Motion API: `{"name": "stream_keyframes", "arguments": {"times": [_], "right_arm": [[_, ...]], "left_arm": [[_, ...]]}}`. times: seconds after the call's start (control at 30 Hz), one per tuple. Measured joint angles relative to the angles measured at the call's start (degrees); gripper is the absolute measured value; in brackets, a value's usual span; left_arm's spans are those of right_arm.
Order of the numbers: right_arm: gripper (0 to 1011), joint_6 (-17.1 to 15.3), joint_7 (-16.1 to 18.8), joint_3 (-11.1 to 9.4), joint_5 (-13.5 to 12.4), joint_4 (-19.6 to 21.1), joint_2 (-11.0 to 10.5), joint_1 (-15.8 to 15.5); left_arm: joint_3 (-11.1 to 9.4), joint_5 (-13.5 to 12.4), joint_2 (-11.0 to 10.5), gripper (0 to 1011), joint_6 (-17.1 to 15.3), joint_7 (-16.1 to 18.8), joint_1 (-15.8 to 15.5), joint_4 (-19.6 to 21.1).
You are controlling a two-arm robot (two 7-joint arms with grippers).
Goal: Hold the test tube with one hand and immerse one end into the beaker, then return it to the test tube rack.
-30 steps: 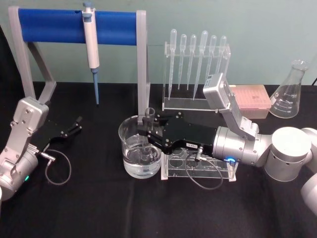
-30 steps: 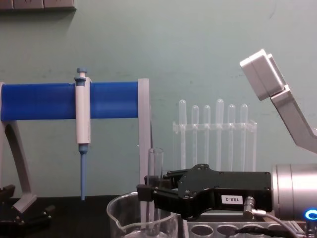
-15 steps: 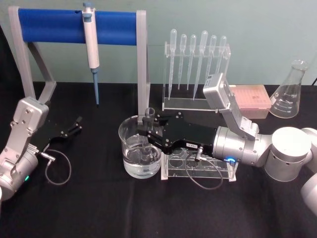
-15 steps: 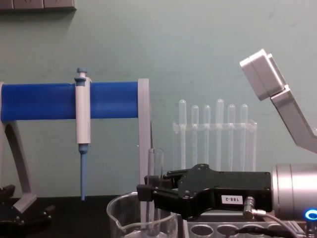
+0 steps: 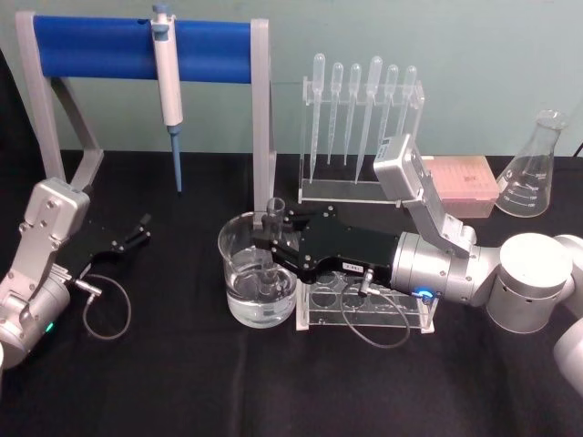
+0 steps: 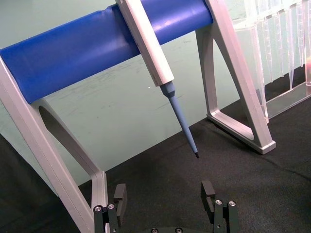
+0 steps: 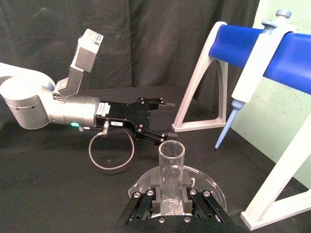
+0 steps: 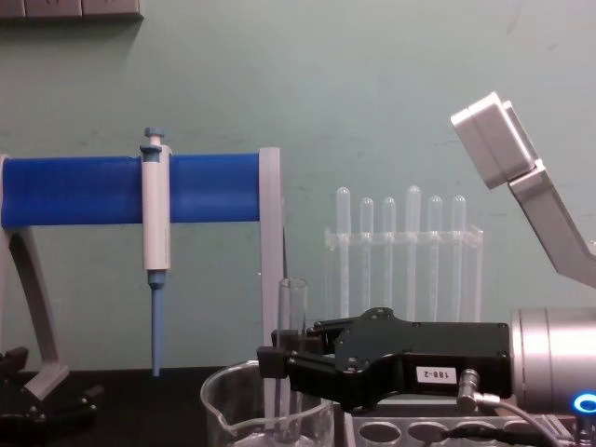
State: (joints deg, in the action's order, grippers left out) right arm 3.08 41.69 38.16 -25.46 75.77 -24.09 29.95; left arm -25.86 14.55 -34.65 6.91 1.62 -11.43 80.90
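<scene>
Test tube (image 8: 293,312) upright in beaker (image 5: 233,250), right pincer (image 5: 268,237) clamping, rack (image 5: 321,301) beside

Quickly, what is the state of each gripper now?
Left gripper: open, holding nothing.
Right gripper: shut on the test tube, which stands in the beaker.

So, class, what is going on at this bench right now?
The right gripper is shut on the test tube, holding it upright with its lower end down inside the beaker, which holds some clear liquid. The test tube rack stands right beside the beaker. The left gripper is parked open, far left.
</scene>
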Motion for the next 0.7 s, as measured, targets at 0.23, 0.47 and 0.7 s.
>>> {"name": "stream_keyframes", "arguments": {"times": [0.23,0.47,0.7], "right_arm": [[236,0.0,0.0,0.0,0.0,0.0,0.0,0.0],[236,0.0,0.0,0.0,0.0,0.0,0.0,0.0],[236,0.0,0.0,0.0,0.0,0.0,0.0,0.0]], "left_arm": [[0.0,0.0,0.0,1000,0.0,0.0,0.0,0.0],[0.0,0.0,0.0,1000,0.0,0.0,0.0,0.0],[0.0,0.0,0.0,1000,0.0,0.0,0.0,0.0]]}}
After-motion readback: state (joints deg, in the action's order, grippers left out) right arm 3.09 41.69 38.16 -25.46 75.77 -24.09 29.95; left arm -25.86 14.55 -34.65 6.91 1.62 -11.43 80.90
